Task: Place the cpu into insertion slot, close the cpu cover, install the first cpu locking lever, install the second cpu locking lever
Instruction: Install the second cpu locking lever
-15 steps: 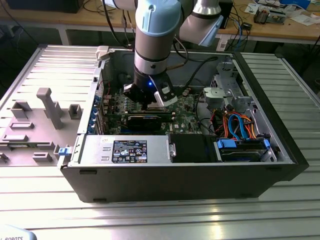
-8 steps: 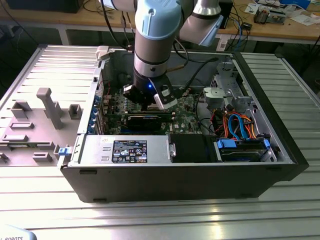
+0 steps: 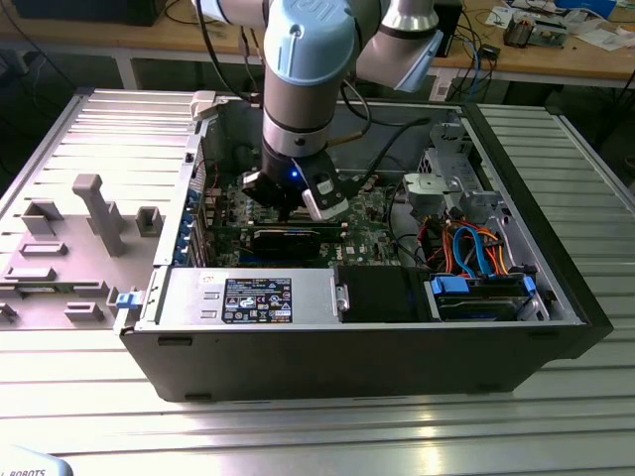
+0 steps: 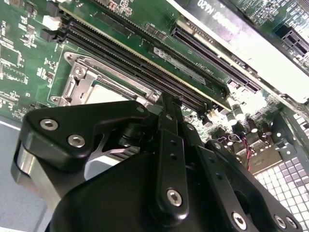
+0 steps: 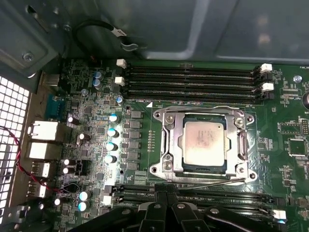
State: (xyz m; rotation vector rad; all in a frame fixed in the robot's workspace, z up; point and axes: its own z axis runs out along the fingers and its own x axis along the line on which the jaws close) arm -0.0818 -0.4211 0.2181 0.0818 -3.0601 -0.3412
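- Gripper (image 5: 165,194): fingers drawn together w/ no visible gap, nothing held; tips sit at the socket edge nearest the cam in the first wrist view, right by a thin lever rod (image 5: 203,183) lying along that edge.
- Second wrist view: gripper (image 4: 170,104) black linkage body w/ screws, narrow fingers (image 4: 172,126) side by side, tips just above the RAM slots (image 4: 145,65) next to the socket.
- Exterior view: gripper (image 3: 295,206) lowered inside the open PC case (image 3: 347,352), over the motherboard (image 3: 362,213); blue light glows on the wrist.
- Cpu (image 5: 204,142): seated flat in the socket, silvery top showing through the window; a pale corner of it shows in the second wrist view (image 4: 104,94) behind the gripper housing.
- Cpu cover (image 5: 244,145): metal frame lying down flat around the cpu, closed over it; in the second wrist view its frame (image 4: 77,79) lies just beside the gripper.
- RAM slots (image 5: 193,79): four empty black rows w/ white clips on the far side of the socket; more slots on the gripper side.
- Capacitors (image 5: 112,137): row of small cans beside the socket, glowing bluish.
- Case interior, exterior view: PSU (image 3: 248,296) w/ label along the near wall, drive bay w/ orange & blue cables (image 3: 476,248) toward the exterior view's right.
- Grey fixture plate (image 3: 74,233) w/ upright blocks, on the table at the exterior view's left, apart from the case.
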